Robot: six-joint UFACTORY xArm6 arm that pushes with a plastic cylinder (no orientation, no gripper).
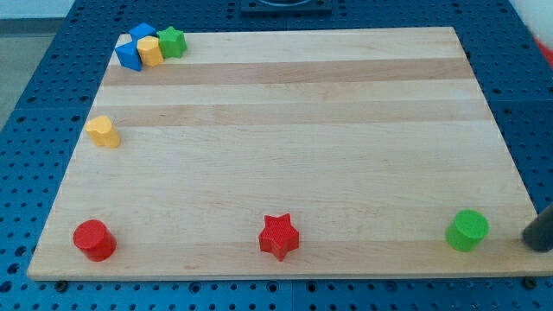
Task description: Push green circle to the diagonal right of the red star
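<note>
My tip (530,243), a plain dark rod end without fingers, sits at the frame's lower right, just beside the green circle block (467,230); the red star block (279,236) lies bottom centre.

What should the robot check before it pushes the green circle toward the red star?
1. Green circle in sight, near the view's bottom right: ok.
2. Red star in sight, bottom middle: ok.
3. My tip sits just right of the green circle, not touching: ok.
4. No block between circle and star: ok.
5. Circle already diagonal right of the star: not ok, it is level and far off.
6. Rest of the rod visible: cannot tell, cut off.
</note>
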